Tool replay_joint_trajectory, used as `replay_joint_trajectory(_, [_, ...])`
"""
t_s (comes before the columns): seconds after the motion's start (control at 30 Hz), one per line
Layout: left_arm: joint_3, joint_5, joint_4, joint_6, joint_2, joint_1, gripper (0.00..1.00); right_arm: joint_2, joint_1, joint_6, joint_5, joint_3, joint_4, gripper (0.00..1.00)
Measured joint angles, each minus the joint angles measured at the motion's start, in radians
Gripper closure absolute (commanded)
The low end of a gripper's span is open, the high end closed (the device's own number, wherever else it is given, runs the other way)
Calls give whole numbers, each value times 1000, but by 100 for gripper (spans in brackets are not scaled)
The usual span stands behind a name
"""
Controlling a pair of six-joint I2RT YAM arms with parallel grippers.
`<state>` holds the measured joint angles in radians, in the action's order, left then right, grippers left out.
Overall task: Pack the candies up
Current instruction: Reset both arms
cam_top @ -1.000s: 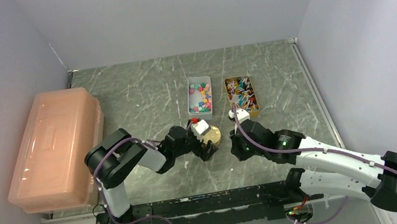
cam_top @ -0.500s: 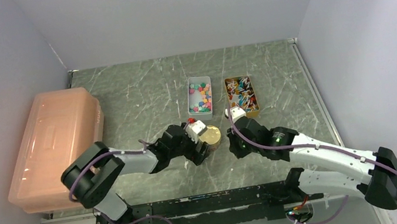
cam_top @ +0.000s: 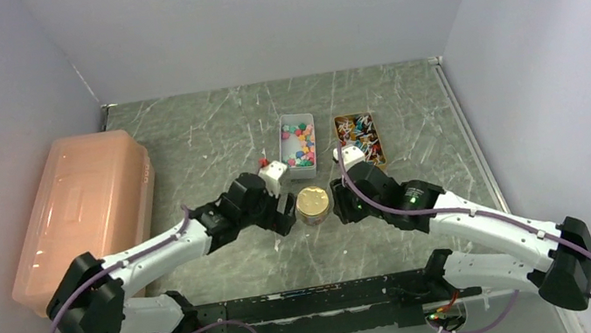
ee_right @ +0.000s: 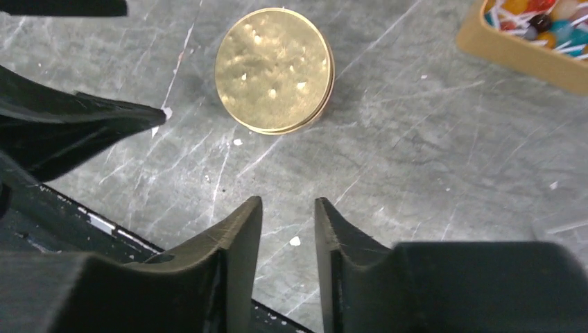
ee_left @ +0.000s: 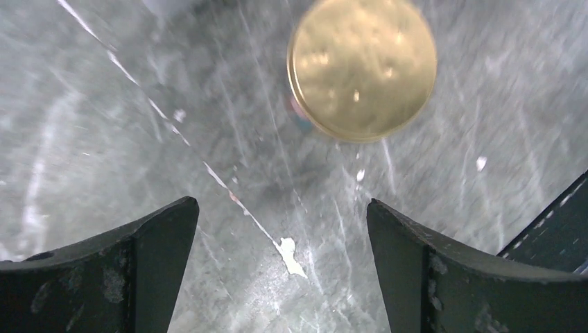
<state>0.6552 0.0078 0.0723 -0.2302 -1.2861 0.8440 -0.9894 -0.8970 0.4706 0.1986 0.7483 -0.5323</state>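
left claw [ee_left: 281, 208] wide open, empty | right claw [ee_right: 288, 202] cracked open a bit, empty too | gold-lidded jar [cam_top: 313, 204] between them | candies [cam_top: 299, 145] in white tray [cam_top: 281, 146]

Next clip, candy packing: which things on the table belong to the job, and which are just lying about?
Job: candies in the white tray; gold-lidded jar, likely their container.
Lying about: pink lidded bin; tan box of stick sweets, role unclear.

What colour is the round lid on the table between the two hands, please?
The lid is shiny gold, with bright glints on top. The right wrist view shows it best.
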Motion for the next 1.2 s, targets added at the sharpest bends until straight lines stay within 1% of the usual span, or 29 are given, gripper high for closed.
replay_joint_trajectory(0.13, [174, -77, 184, -52, 10, -2, 3, -2, 1, -7, 42, 33, -9, 35])
replay_joint_trajectory(0.2, [248, -95, 269, -72, -2, -10, 3, -4, 1, -11, 69, 53, -24, 28])
replay_joint_trajectory(0.23, [303, -101, 332, -83, -18, -18, 3, -4, 1, -11, 89, 66, -33, 21])
replay_joint_trajectory(0.3, [373, -106, 406, -94, -46, -35, 3, -5, 1, -5, 122, 92, -53, 1])
replay_joint_trajectory(0.43, [465, -113, 531, -105, -72, -62, 3, -3, 1, 13, 223, 154, -103, 0])
replay_joint_trajectory(0.53, [515, -126, 595, -105, -70, -67, 3, 13, 1, 22, 297, 185, -127, 0])
replay_joint_trajectory(0.63, [543, -151, 620, -104, -43, -67, 3, 47, 1, 19, 351, 199, -145, 0])
replay_joint_trajectory(0.83, [545, -219, 630, -96, 119, -69, 3, 135, 2, 5, 435, 230, -163, 0])
replay_joint_trajectory(0.97, [544, -237, 622, -82, 237, -69, 3, 180, 2, 0, 471, 238, -163, 0])
replay_joint_trajectory(1.13, [528, -241, 603, -78, 373, -69, 3, 204, 2, -3, 482, 240, -166, 0])
replay_joint_trajectory(1.2, [527, -242, 604, -78, 397, -69, 3, 216, 2, -19, 467, 238, -163, 0])
